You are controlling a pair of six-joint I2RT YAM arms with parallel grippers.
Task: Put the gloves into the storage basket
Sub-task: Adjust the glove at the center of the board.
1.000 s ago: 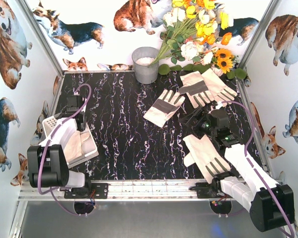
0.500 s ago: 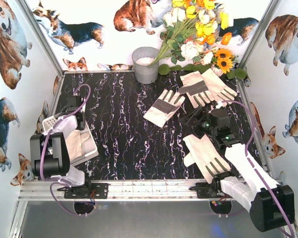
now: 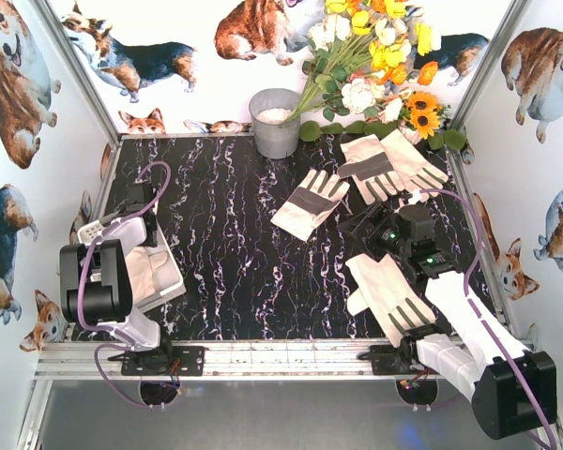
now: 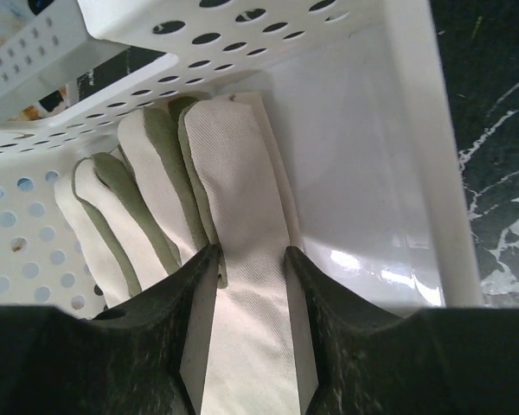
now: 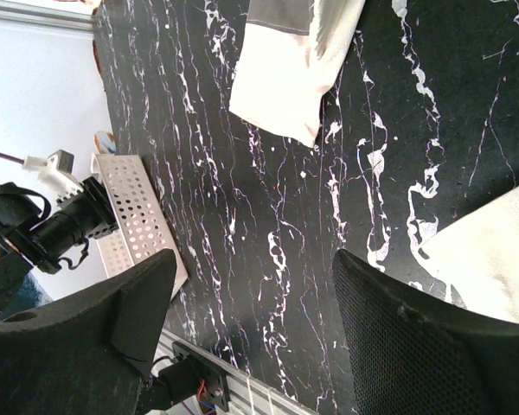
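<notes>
At the near left, my left gripper [image 4: 251, 252] hangs over the storage basket [image 4: 415, 130], jaws half-closed either side of a glove [image 4: 233, 173] lying inside. I can't tell if it's pinched. I'd judge this deposit nearly finished. Further out, my right gripper [image 5: 255, 259] gapes wide, empty, above the table between the nearest loose glove [image 3: 387, 295] and the far gloves [image 3: 310, 202]. Next it must drop onto one.
</notes>
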